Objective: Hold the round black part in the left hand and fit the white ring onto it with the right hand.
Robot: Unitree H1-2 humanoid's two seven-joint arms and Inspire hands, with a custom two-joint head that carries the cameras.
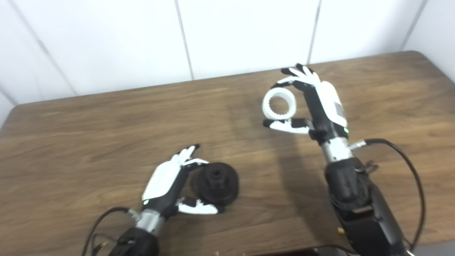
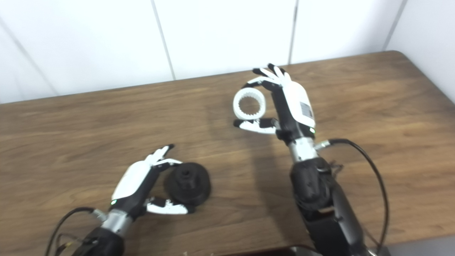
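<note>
I am viewing a wooden table (image 1: pixel 89 142) that fills most of the frame, with white wall panels (image 1: pixel 249 32) across the top. My left hand (image 1: pixel 170 185) is sitting low in the frame, left of centre, with its fingers and thumb open around the round black part (image 1: pixel 217 183). The part is resting on the table, hub side up; the thumb is lying along its near edge and the fingers are touching its far left edge, but the hand is not gripping it. My right hand (image 1: pixel 312 103) is sitting in the upper right of centre. It is pinching the white ring (image 1: pixel 279 104) between thumb below and fingertips above. The ring is showing a toothed inner bore. The ring is well apart from the black part.
</note>
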